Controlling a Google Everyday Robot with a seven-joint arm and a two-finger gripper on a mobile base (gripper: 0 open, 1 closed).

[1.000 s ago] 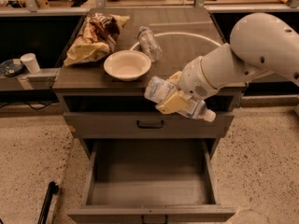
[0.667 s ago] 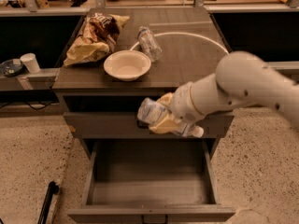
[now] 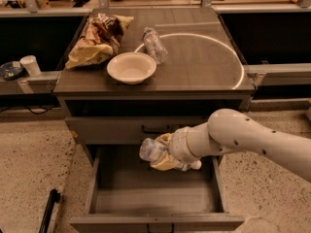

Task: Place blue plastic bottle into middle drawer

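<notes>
Camera view is showing the clear blue plastic bottle (image 3: 150, 149) lying sideways in the air, white cap pointing right, just above the floor of the wide grey metal middle drawer (image 3: 155, 195), which is standing open. The two-finger gripper (image 3: 164, 160), reaching in from the right, is clamping its yellowish fingers around the bottle's middle, hiding the label. On the cabinet top (image 3: 204, 67) a cream round bowl (image 3: 131, 67), a small clear ribbed bottle (image 3: 154, 44) and a crumpled brown-and-yellow snack bag (image 3: 99, 38) are lying, the bag's print unreadable.
</notes>
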